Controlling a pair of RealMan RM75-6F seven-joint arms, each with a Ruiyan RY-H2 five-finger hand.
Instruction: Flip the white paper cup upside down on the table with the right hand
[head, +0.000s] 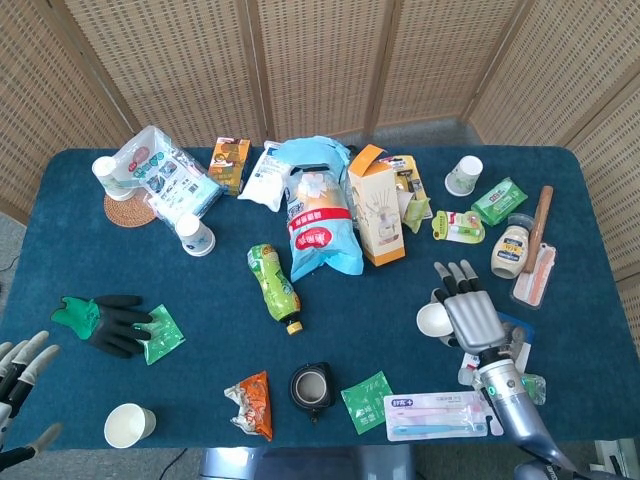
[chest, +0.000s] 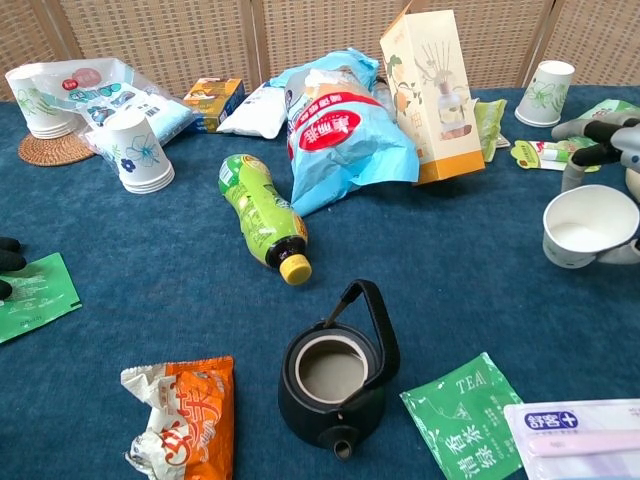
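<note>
My right hand (head: 468, 317) grips the white paper cup (head: 433, 320) at the right of the blue table (head: 380, 300). In the chest view the cup (chest: 586, 224) is tilted, its open mouth facing the camera and its inside showing, with fingers (chest: 598, 128) above it and the thumb below. The hand's back hides little of the cup from the head camera. My left hand (head: 20, 372) hangs at the bottom left corner, fingers apart, holding nothing.
A black teapot (chest: 336, 372), tea sachet (chest: 465, 415) and toothbrush pack (head: 440, 415) lie near the front. A green bottle (chest: 258, 210), blue bag (chest: 340, 125) and tall box (chest: 432, 90) fill the middle. Other paper cups (head: 129, 425) (chest: 545, 92) (chest: 135, 150) stand about. A mayonnaise jar (head: 512, 250) is beside the right hand.
</note>
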